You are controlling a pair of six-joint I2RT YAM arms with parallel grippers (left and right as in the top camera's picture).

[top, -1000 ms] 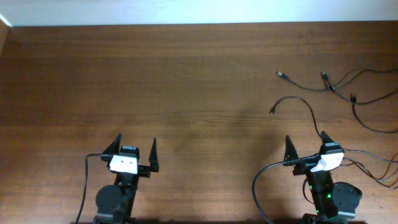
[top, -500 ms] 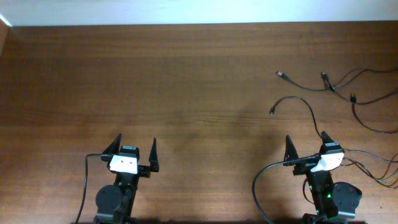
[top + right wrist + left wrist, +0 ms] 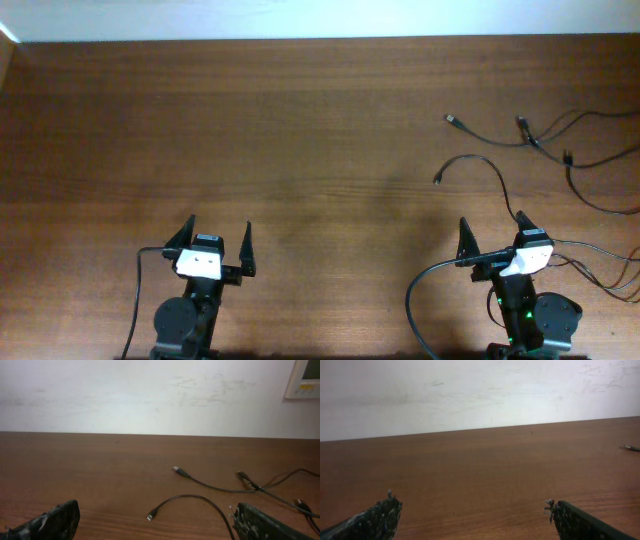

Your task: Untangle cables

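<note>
Several thin black cables lie on the wooden table at the right. The nearest one (image 3: 439,178) arcs from its small plug back toward my right gripper (image 3: 490,220); in the right wrist view its plug (image 3: 150,517) rests just ahead of the open right gripper (image 3: 156,507). Farther back, another cable (image 3: 453,120) runs right and meets others at a crossing (image 3: 530,141), the tangle (image 3: 255,487) at the right of the wrist view. My left gripper (image 3: 220,222) stands open over bare wood, far from the cables; between its jaws (image 3: 471,504) is nothing. One plug tip (image 3: 630,448) shows at the far right.
More thin black cables beside the right gripper trail off the right edge, close to the others. A robot wire (image 3: 139,290) loops beside the left base. A white wall (image 3: 300,18) borders the table's far edge.
</note>
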